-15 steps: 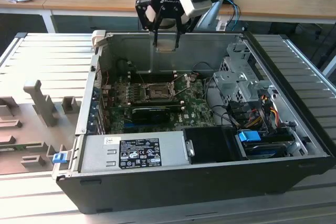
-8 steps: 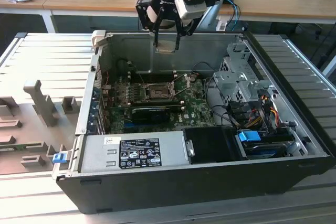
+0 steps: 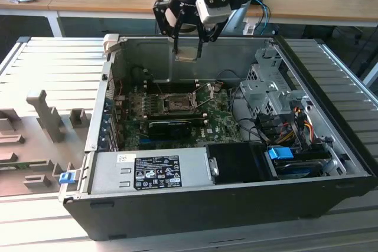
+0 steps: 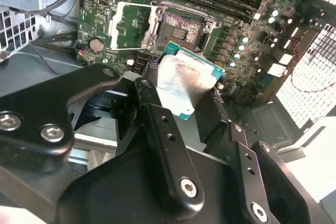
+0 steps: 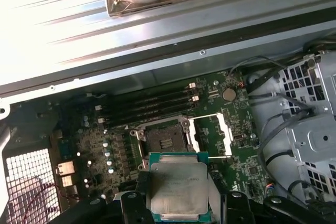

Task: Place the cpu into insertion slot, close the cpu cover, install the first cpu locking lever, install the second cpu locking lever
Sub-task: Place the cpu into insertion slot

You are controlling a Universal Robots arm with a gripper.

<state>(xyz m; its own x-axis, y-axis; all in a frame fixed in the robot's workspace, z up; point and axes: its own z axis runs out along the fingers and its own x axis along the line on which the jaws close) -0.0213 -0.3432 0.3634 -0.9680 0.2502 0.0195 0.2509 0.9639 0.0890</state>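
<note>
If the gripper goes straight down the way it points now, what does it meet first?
Most likely the open insertion slot: the gripper, shut on the cpu, hangs roughly above it, cpu cover swung aside. Depth is unclear; its rim is possible.

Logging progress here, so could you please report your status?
Pincer shut on chip, above board. Socket empty, cover open. Nothing seen blocking.

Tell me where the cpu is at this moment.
The cpu is held in the gripper, in the air over the open computer case in the exterior view, well above the empty insertion slot.
</note>
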